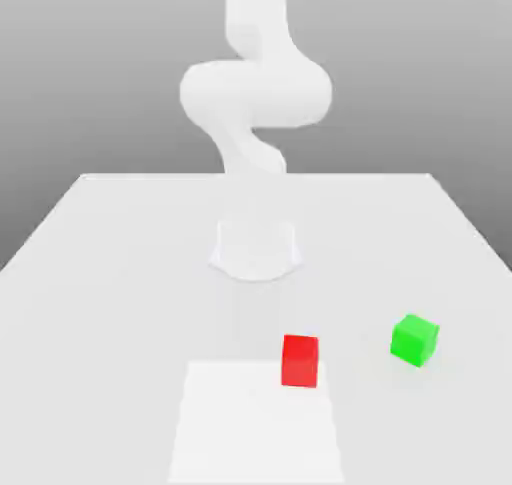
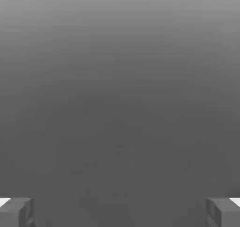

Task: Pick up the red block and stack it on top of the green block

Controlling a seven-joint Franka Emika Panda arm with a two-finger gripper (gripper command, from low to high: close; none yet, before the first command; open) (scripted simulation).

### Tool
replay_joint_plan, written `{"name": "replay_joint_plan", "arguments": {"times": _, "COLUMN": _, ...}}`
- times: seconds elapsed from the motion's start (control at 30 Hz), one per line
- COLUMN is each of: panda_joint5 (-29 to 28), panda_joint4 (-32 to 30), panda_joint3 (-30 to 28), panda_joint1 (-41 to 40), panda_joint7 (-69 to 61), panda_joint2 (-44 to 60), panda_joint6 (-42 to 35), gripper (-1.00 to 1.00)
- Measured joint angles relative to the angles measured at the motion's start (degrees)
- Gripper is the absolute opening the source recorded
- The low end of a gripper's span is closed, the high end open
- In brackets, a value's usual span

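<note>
Red block [image 1: 300, 360] sits untouched on the table [image 1: 120, 273], well apart from the spread, empty pincer [image 2: 120, 212], which must first descend over it, green block [image 1: 414, 339] nearby.

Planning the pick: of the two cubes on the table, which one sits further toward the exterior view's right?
The green block. It sits alone toward the exterior view's right, while the red block is nearer the middle, at the corner of a paler square patch.
</note>
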Motion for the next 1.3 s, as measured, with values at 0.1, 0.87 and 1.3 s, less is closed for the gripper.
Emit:
{"name": "replay_joint_plan", "arguments": {"times": 0.1, "panda_joint5": 0.35, "panda_joint4": -5.28, "panda_joint3": 1.64, "panda_joint1": 0.08, "panda_joint7": 2.14, "panda_joint2": 5.20, "panda_joint6": 4.11, "gripper": 0.00}}
{"name": "replay_joint_plan", "arguments": {"times": 0.87, "panda_joint5": -6.63, "panda_joint4": -30.25, "panda_joint3": 2.21, "panda_joint1": 5.56, "panda_joint7": 20.15, "panda_joint2": 51.78, "panda_joint6": 40.61, "gripper": -1.00}}
{"name": "replay_joint_plan", "arguments": {"times": 1.3, "panda_joint5": 1.04, "panda_joint4": -32.28, "panda_joint3": 3.94, "panda_joint1": 6.33, "panda_joint7": 14.84, "panda_joint2": 37.57, "panda_joint6": 28.49, "gripper": -1.00}}
